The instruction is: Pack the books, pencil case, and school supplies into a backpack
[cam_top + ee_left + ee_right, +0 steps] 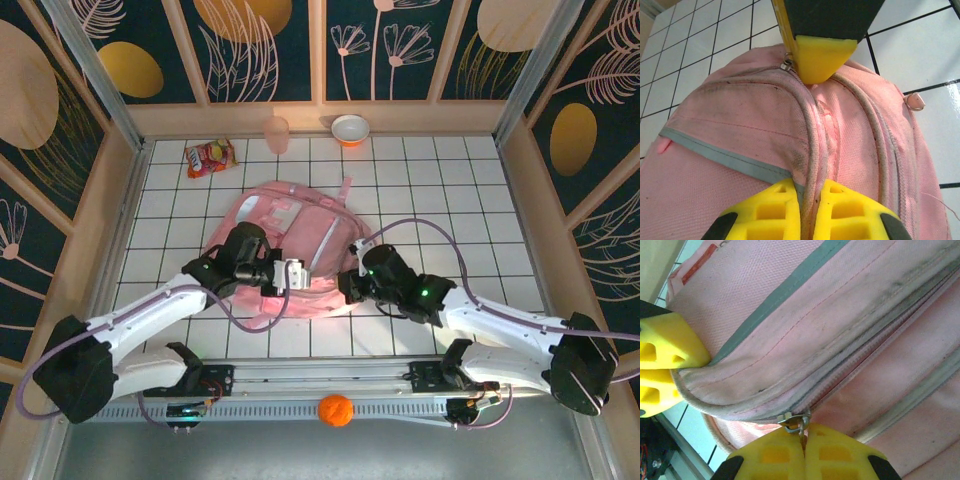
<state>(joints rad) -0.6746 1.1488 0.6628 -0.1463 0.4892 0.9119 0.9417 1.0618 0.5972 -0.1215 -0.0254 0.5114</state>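
Closest in left wrist view: yellow fingertips of left gripper, pressed together on the corded seam of backpack, cord pinched between the pads. Above, one yellow fingertip of right gripper down on the same pack, just beside metal zip pull. White tiled table behind.

Right wrist view: right gripper pads together, nipping zip pull at the end of the zip line. At left edge, left gripper clamped on the folded, piped rim of backpack.

Top view: backpack flat on table, mid-field, ahead of both arms. Left gripper on its near edge, right gripper at its near right corner, close together. Along the far wall, well apart from the pack: snack packet, pink cup, orange-and-white bowl. Orange ball on the near rail between the arm bases.
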